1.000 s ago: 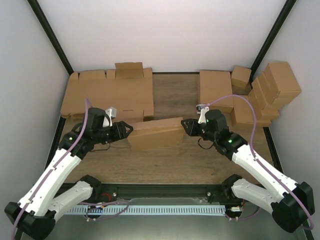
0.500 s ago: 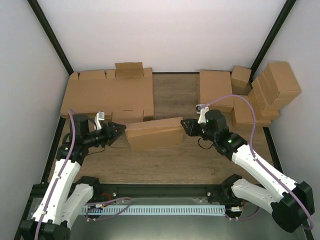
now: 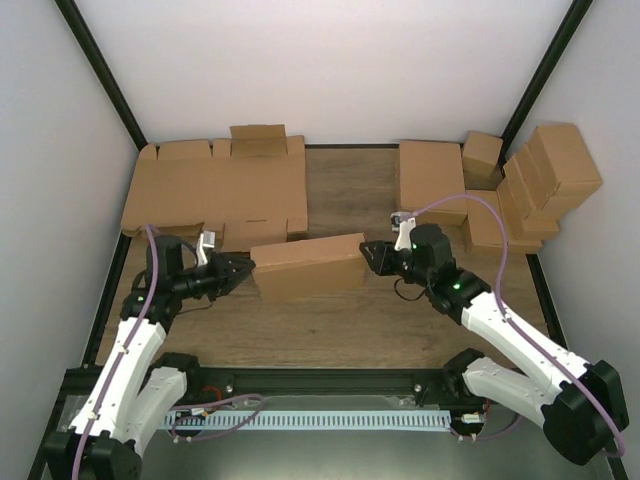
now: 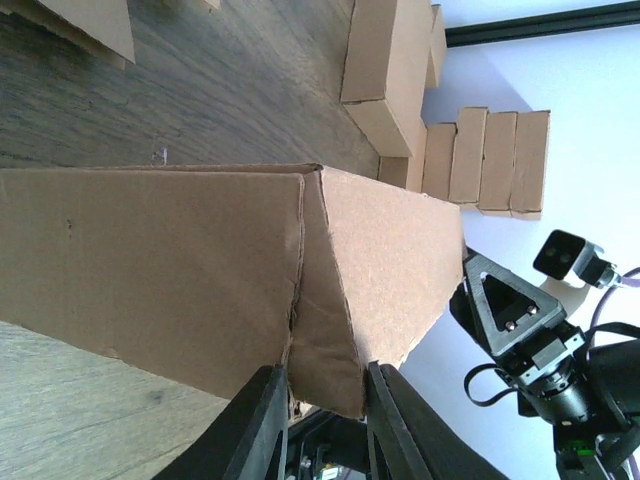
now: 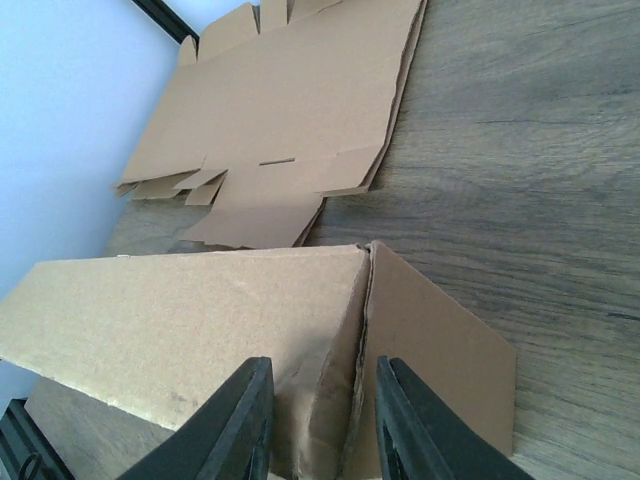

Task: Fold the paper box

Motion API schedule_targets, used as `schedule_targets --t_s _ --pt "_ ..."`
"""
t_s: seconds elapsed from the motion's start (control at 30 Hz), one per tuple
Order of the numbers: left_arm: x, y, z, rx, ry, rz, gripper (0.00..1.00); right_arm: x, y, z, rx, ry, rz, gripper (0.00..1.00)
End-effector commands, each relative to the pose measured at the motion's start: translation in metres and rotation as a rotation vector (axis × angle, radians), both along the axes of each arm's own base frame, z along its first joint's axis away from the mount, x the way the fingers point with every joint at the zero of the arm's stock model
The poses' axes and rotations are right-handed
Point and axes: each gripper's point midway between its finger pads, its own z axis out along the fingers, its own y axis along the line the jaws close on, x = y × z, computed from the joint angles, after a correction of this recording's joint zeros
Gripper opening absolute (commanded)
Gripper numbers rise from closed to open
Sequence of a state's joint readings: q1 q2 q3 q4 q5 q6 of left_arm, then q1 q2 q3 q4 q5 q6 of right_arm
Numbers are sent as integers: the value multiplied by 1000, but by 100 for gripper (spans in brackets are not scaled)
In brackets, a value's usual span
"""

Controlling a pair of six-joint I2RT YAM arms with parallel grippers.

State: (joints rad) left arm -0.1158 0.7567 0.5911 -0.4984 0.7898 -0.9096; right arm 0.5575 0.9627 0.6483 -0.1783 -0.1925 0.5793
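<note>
The paper box (image 3: 308, 265) is a brown cardboard piece, partly folded into a long wedge, in the middle of the table between both arms. My left gripper (image 3: 244, 269) is at its left end. In the left wrist view the box (image 4: 200, 260) fills the frame and the left gripper (image 4: 322, 405) is shut on its end flap, both fingers (image 4: 262, 425) touching cardboard. My right gripper (image 3: 369, 256) is at the right end. In the right wrist view the right gripper (image 5: 320, 430) is shut on the folded end of the box (image 5: 200, 310).
A pile of flat cardboard blanks (image 3: 215, 188) lies at the back left, close behind the box. A closed flat box (image 3: 432, 178) and several stacked finished boxes (image 3: 540, 180) stand at the back right. Black frame posts rise at both back corners.
My left arm swung its elbow inward to the right, and its jaws narrowed onto the box's left end flap. The right gripper kept its hold; the box shifted only slightly.
</note>
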Motion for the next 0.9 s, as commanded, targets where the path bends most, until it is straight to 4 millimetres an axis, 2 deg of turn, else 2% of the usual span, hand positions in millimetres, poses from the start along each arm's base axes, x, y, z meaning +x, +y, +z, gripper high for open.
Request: schedule_targets --t_s 0.0,0.3,0.37,0.47,0.57,0.6,0.63,0.7,0.77,0.87 --pt "-5 7 -33 44 74 33 24 -23 -13 -68 -106 191 7 30" --pt "-16 13 -81 59 167 70 21 -37 -13 -103 -49 290 -14 20" --pt "-16 14 -88 60 180 80 19 -39 -13 -110 -48 309 -12 18" --pt "-15 15 -85 71 172 84 17 -37 -14 -111 -60 313 -20 12" --pt "-11 17 -72 98 143 86 17 -29 -17 -91 -69 255 -42 12" --pt "-9 17 -65 104 127 83 17 -25 -17 -81 -70 229 -41 15" --pt "-6 18 -56 110 108 84 17 -22 -16 -71 -71 202 -35 23" --pt "-2 18 -45 115 89 80 18 -16 -14 -49 -75 158 -25 33" --pt "1 17 -32 112 65 76 25 -9 -13 -31 -78 124 -18 40" --pt "6 16 -12 111 17 72 43 0 -11 -5 -61 82 -11 44"
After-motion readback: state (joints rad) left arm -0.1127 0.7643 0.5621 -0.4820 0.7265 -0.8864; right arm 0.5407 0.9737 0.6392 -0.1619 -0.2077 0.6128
